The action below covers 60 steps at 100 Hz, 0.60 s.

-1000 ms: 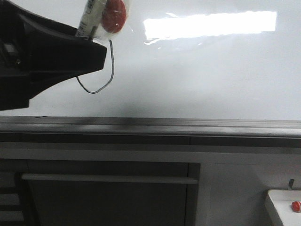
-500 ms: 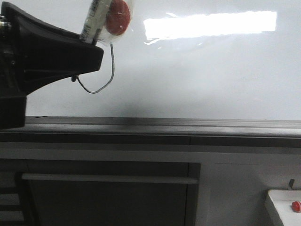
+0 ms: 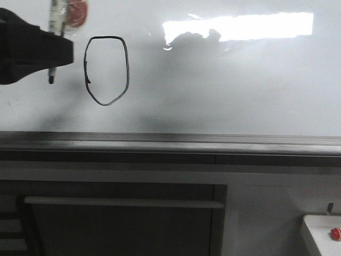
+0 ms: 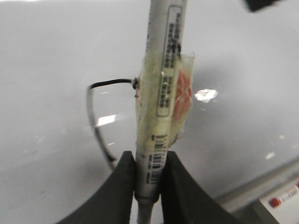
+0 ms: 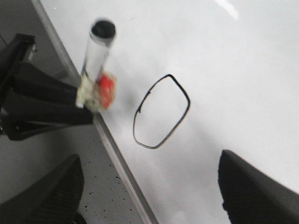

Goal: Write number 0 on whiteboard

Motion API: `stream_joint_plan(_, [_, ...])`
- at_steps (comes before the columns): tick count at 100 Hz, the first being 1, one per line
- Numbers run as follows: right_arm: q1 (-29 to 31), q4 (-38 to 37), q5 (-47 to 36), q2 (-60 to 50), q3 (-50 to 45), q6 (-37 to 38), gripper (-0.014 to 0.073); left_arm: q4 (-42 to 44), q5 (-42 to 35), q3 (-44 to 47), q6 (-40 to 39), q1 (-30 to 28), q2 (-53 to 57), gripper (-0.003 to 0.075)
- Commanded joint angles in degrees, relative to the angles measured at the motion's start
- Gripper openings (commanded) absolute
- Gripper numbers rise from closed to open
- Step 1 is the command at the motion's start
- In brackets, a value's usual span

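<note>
The number 0 is a thin black oval on the whiteboard, upper left. It also shows in the left wrist view and the right wrist view. My left gripper is at the far left, left of the oval and apart from it, shut on a white marker wrapped in yellowish tape with a red patch. The marker's dark tip points down. My right gripper is open and empty, facing the board; it is not in the front view.
A grey metal tray edge runs along the board's bottom. Below it is a dark cabinet with a handle bar. A white box with a red button stands at the lower right.
My left gripper has moved left with the marker, off the oval. The whole closed oval now shows; before, only its lower right part was visible.
</note>
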<state>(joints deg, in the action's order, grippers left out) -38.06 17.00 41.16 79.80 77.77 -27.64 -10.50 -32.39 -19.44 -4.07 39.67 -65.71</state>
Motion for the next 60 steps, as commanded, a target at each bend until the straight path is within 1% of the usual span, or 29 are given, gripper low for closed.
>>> stream_joint_plan(1, [1.20, 0.22, -1.79, -2.27, 1.94, 0.68, 0.0502, -8.27, -1.93, -1.83, -0.33, -0.79, 0.15, -0.0021])
stream_joint_plan(9, [1.53, 0.22, -0.63, -2.27, 1.94, 0.68, 0.0490, -9.03, -0.10, -2.10, -0.33, -2.30, -0.87, -0.0021])
stream_joint_plan(20, [1.53, 0.22, 0.47, -2.27, 1.94, 0.68, 0.0486, -12.31, 9.85, -4.94, -0.33, -5.18, -2.64, -0.0020])
stream_joint_plan(24, [1.53, 0.22, 0.73, -2.27, 1.94, 0.68, 0.0486, -12.31, 11.04, -5.63, -0.33, -5.78, -3.10, -0.0020])
stream_joint_plan(39, [1.53, 0.22, 1.78, -2.27, 1.94, 0.68, 0.0486, -12.31, 11.06, -6.70, -0.33, -7.81, -3.30, -0.0020])
stream_joint_plan(51, [1.53, 0.22, 2.10, -2.27, 1.94, 0.68, 0.0486, -12.20, 13.30, -6.69, 0.43, -10.36, -3.35, -0.0020])
stream_joint_plan(60, [1.53, 0.22, 2.10, -2.27, 1.94, 0.68, 0.0486, -11.40, 13.53, -6.69, 1.14, -12.05, -3.93, -0.0020])
